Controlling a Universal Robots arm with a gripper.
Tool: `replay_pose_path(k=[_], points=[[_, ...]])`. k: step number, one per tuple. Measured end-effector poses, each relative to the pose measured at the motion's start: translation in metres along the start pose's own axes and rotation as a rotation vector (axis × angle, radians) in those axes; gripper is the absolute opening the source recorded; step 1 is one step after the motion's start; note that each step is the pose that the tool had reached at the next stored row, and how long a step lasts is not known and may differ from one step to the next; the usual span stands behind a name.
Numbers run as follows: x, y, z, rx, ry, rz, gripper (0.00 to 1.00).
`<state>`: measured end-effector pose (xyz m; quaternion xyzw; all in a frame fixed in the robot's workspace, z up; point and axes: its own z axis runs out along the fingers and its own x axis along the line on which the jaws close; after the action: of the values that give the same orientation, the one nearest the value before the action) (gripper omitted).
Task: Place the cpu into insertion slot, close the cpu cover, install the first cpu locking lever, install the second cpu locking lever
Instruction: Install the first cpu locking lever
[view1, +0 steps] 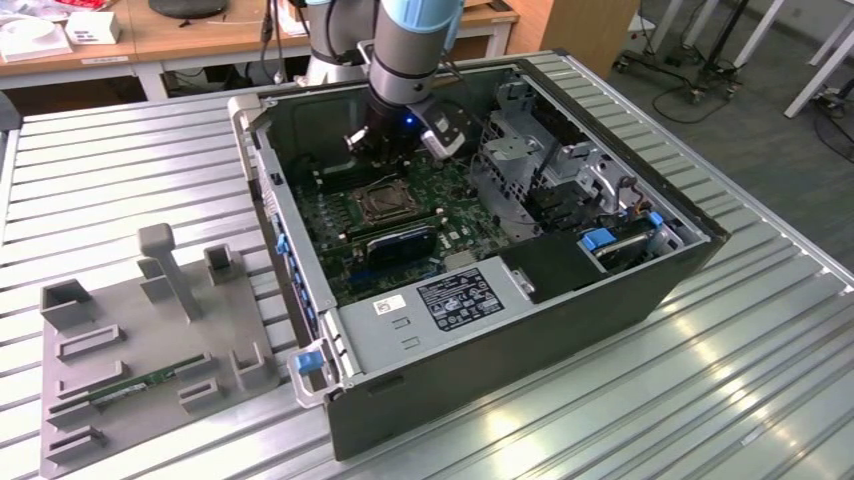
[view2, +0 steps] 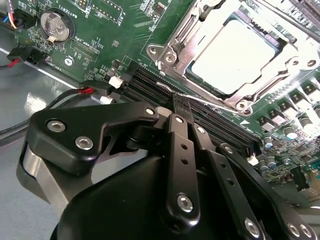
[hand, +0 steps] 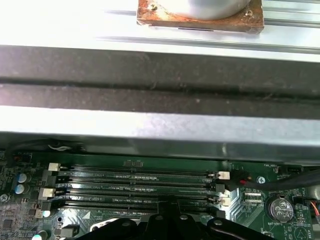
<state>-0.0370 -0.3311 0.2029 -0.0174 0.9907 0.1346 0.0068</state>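
The cpu (view2: 232, 52), with a pale flat top, lies in the insertion slot (view2: 167, 57) on the green motherboard. The cpu cover (view2: 270, 82), a silver frame, lies down around it, and the chip shows through its window. My gripper (view2: 181, 102) is shut with nothing between its black fingers. Its tip hovers over the long black memory slots (hand: 135, 187) just beside the socket's edge. A thin silver rod (view2: 170, 87) runs along that edge near the fingertips. In the exterior view the gripper (view1: 391, 162) reaches down into the open computer case just behind the socket (view1: 382, 204).
The case walls (view1: 274, 190) enclose the board. A metal drive cage (view1: 534, 160) stands at the exterior view's right and a power supply (view1: 454, 300) at the front. A grey fixture (view1: 147, 350) holding a green memory stick (view1: 147, 383) sits outside the case. A coin battery (view2: 54, 26) sits on the board.
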Motion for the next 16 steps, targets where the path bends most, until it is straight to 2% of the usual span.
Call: replay_pose_path(k=[8,16], points=[[-0.0038,-0.0003,0.0000,-0.0001,-0.0001,0.000,0.11],[-0.0040,-0.0005,-0.0001,0.0000,0.0000,0.000,0.11]])
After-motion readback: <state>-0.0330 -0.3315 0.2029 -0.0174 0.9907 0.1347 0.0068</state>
